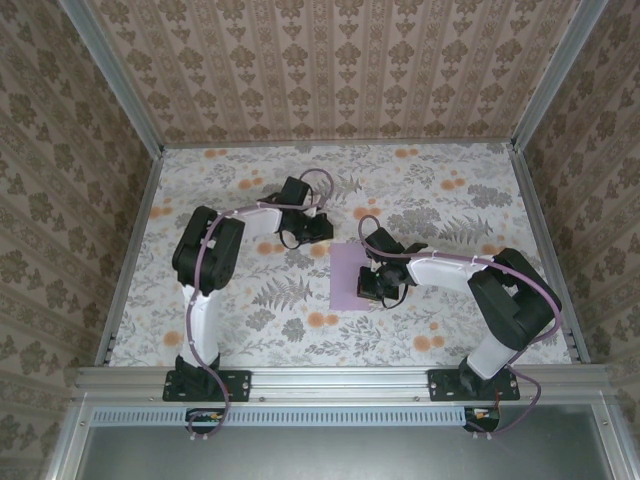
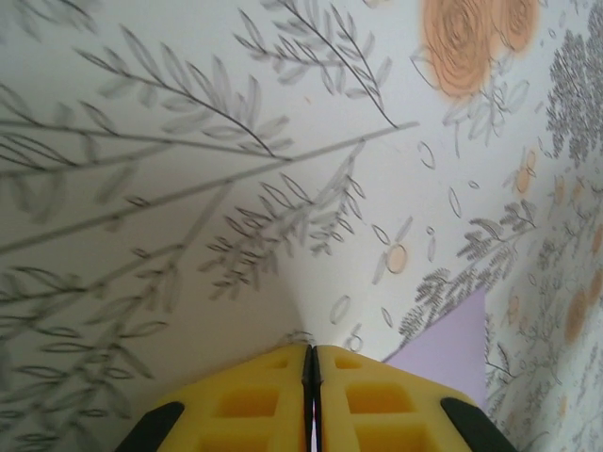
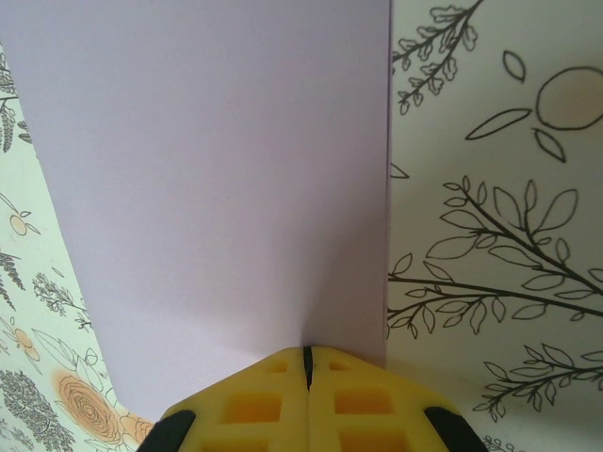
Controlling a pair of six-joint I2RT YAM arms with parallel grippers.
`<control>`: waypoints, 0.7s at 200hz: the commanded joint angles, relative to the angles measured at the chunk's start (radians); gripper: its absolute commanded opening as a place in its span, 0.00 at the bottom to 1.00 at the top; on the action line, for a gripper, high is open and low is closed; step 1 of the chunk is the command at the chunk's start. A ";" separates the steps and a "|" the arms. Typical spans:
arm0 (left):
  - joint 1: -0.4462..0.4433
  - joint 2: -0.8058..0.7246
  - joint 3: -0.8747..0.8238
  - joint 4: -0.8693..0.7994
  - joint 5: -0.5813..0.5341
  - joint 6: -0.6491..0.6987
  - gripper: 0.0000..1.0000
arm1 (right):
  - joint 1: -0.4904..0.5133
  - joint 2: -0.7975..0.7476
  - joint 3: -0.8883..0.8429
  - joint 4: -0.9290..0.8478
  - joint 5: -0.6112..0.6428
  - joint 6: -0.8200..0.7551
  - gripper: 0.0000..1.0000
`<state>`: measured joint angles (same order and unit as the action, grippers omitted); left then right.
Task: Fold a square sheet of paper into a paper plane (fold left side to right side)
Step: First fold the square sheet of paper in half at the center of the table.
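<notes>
Left gripper: slightly open, holding nothing, low over the tablecloth just beside the sheet's corner.
Paper plane: a flat lilac sheet between your arms.
Right gripper: fingers closed, tips down near the sheet's right edge.
Risk: one pin point only. Drag sideways and the sheet slides or pivots, and the crease lands crooked.

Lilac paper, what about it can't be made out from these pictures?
Right wrist: the lilac paper's near edge is hidden behind the shut right claw; pinched or just pressed, unclear.
Top external: the right arm covers the paper's right side, so its folds can't be counted.
Left wrist: the paper's corner disappears behind the left claw.
</notes>
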<state>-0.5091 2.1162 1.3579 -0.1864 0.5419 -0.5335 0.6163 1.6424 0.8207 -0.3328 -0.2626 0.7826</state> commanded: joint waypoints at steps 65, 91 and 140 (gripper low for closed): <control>0.043 -0.271 -0.092 -0.060 -0.119 0.083 0.23 | 0.007 -0.041 -0.044 0.008 0.027 0.056 0.06; 0.042 -0.412 -0.209 -0.062 -0.148 0.076 0.30 | 0.007 -0.114 -0.031 0.011 0.084 0.036 0.18; 0.015 -0.661 -0.451 -0.018 -0.174 0.003 0.48 | 0.005 -0.245 -0.015 0.002 0.195 -0.024 0.40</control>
<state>-0.4763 1.5333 1.0031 -0.2127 0.3916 -0.4889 0.6163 1.4616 0.7937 -0.2985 -0.1596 0.7933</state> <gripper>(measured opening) 0.435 0.354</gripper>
